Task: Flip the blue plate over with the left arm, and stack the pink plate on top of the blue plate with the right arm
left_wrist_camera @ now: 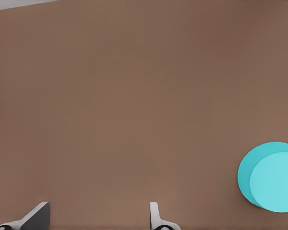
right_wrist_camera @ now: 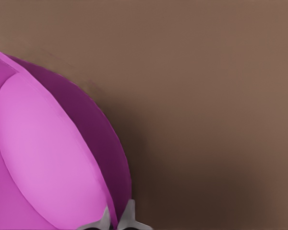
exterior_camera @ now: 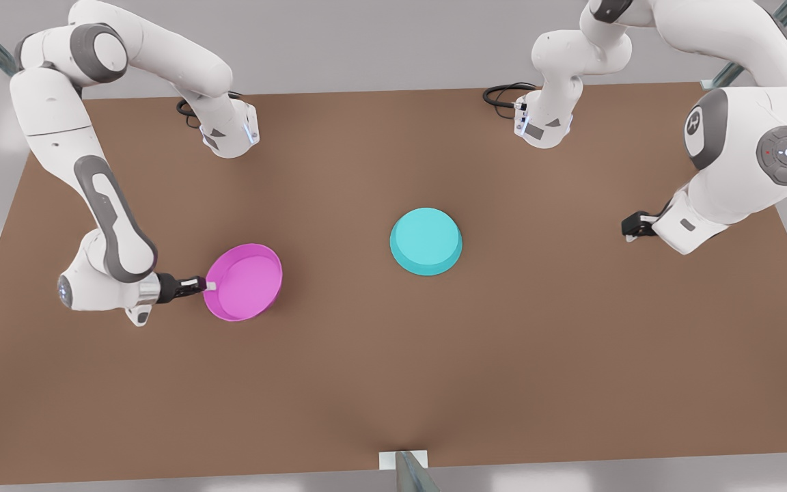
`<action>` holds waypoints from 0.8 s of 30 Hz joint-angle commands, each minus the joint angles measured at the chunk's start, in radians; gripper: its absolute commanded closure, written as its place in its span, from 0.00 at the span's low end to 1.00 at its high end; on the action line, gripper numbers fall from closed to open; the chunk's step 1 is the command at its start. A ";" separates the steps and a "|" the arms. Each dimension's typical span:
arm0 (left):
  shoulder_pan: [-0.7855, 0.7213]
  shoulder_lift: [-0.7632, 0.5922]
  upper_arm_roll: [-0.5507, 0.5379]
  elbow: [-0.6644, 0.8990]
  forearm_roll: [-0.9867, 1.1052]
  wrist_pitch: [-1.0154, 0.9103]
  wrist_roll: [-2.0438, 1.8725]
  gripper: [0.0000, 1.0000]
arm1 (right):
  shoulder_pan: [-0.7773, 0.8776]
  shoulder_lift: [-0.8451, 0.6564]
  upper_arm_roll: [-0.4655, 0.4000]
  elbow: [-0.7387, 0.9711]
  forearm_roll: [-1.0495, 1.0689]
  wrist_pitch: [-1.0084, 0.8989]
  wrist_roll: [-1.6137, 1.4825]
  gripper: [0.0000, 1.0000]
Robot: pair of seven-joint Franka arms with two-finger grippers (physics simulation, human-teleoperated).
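Pink plate: the round shallow magenta-pink plate (exterior_camera: 244, 281) sits at about 8 o'clock from the middle of the desk in the front view, tilted, its rim pinched on the side toward 9 o'clock

Blue plate: the round shallow turquoise plate (exterior_camera: 426, 241) lies near the middle of the brown desk (exterior_camera: 393, 383), flat bottom up, so the flip looks done; it is well apart from the pink one, toward 3 o'clock from it

Right gripper: the black two-finger right gripper (exterior_camera: 206, 284) reaches in sideways; in the right wrist view its fingers (right_wrist_camera: 104, 218) are closed on the pink plate's rim (right_wrist_camera: 116, 211), one on each face of the wall

Left gripper: the left gripper (exterior_camera: 631, 225) hangs over bare desk at about 3 o'clock from the blue plate, waiting; in the left wrist view its fingers (left_wrist_camera: 154, 214) stand spread with nothing between them

Step in hand: carrying the pink plate over to the blue one, as I judge it

Risk, grip: the hold is on a thin rim at one edge, so the plate may swing or slip out during the carry

Risk, placing: the upturned blue bottom is a smooth, same-sized target; a release off-centre or still tilted could let the pink plate slide off or nudge the blue one aside
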 commanded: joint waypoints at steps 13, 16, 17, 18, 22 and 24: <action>0.002 0.000 -0.002 0.000 0.000 -0.002 0.000 0.00 | 0.226 -0.002 0.000 -0.002 0.098 0.082 0.163 0.79; 0.003 0.000 0.000 0.000 0.000 -0.002 0.000 0.00 | 0.285 -0.004 0.000 0.000 0.113 0.096 0.200 0.79; 0.003 0.000 -0.002 0.000 0.000 -0.002 0.000 0.00 | 0.301 -0.004 0.000 -0.002 0.115 0.098 0.213 0.79; 0.003 0.000 0.000 0.000 0.000 -0.002 0.000 0.00 | 0.313 -0.004 0.000 -0.002 0.124 0.113 0.221 0.79; 0.003 0.000 0.000 0.000 0.000 -0.002 0.000 0.00 | 0.388 -0.004 0.000 -0.002 0.136 0.161 0.279 0.79; 0.003 0.000 0.000 0.000 0.000 -0.002 0.000 0.00 | 0.431 -0.004 0.000 0.003 0.146 0.177 0.330 0.79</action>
